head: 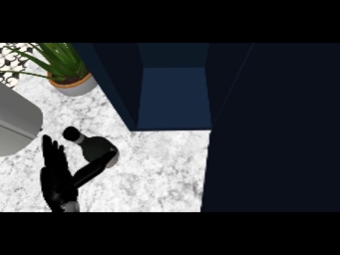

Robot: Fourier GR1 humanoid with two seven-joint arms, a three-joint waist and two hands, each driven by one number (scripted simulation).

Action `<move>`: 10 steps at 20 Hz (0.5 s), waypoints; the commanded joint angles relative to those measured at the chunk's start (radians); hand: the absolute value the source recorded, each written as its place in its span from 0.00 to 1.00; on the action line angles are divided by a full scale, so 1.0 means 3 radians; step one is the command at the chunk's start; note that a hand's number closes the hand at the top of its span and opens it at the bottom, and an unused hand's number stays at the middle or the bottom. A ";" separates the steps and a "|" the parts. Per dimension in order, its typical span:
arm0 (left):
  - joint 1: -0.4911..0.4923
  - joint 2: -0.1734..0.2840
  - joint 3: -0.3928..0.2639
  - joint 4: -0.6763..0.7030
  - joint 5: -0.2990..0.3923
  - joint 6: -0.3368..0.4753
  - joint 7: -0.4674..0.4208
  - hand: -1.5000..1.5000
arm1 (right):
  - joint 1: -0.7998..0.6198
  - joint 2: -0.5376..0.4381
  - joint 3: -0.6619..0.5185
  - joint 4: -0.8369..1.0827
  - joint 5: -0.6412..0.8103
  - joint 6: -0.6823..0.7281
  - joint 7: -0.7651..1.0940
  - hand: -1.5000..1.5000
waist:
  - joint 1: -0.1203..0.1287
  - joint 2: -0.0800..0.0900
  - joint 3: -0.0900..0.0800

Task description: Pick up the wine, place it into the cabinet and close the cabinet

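The wine bottle point(93, 148) is seen standing on the marble desk point(158, 169), dark, with its round cap toward the upper left. It is placed just in front of the open cabinet point(174, 94), a little to the left of the cabinet's opening. The left hand point(57, 177) is held just beside the bottle, on its left; the fingers point(51, 149) are stretched out straight, and the thumb is laid against the bottle's lower side, so nothing is yet grasped. The cabinet door point(283, 129) is swung open at the right of the bottle. A potted plant point(68, 69) is set behind the bottle, left of the cabinet, and a grey appliance point(3, 119) is found farther left.
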 commanded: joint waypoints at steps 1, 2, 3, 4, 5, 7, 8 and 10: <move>-0.0141 -0.0026 0.0163 0.0351 0.0178 -0.0151 -0.0258 0.00 | 0.0280 -0.0142 -0.0085 -0.0920 -0.0214 0.0034 0.0316 0.00 | -0.0019 0.0001 0.0001; -0.0121 -0.0026 -0.0010 0.0405 0.0251 -0.0023 -0.0319 0.00 | 0.0347 -0.0130 0.0003 -0.0968 -0.0157 0.0014 0.0294 0.00 | -0.0041 -0.0005 0.0000; -0.0047 -0.0026 0.0063 0.0462 0.0315 -0.0207 -0.0562 0.00 | 0.0157 -0.0138 -0.0099 -0.0838 -0.0182 0.0021 0.0395 0.00 | 0.0009 0.0004 0.0000; -0.0089 -0.0026 -0.0035 0.0401 0.0308 -0.0013 -0.0405 0.00 | 0.0292 -0.0105 -0.0037 -0.0911 -0.0149 0.0001 0.0261 0.00 | -0.0013 -0.0004 0.0002; -0.0188 -0.0026 0.0219 0.0657 0.0334 -0.0244 -0.0619 0.00 | 0.0252 -0.0036 0.0149 -0.0806 0.0053 -0.0063 0.0258 0.00 | -0.0009 0.0000 -0.0001; -0.0144 -0.0027 0.0129 0.0631 0.0505 -0.0229 -0.0649 0.00 | 0.0224 -0.0143 -0.0069 -0.0867 -0.0197 0.0044 0.0296 0.00 | 0.0004 0.0001 0.0002; -0.0434 -0.0027 0.0274 0.0884 0.0678 -0.0241 -0.0785 0.00 | 0.0214 -0.0063 0.0013 -0.0698 -0.0131 0.0009 0.0197 0.00 | -0.0008 0.0006 0.0000; -0.0324 -0.0027 0.0203 0.0932 0.0876 -0.0262 -0.1044 0.00 | 0.0204 -0.0145 -0.0054 -0.0868 -0.0210 0.0022 0.0356 0.00 | -0.0011 0.0003 -0.0002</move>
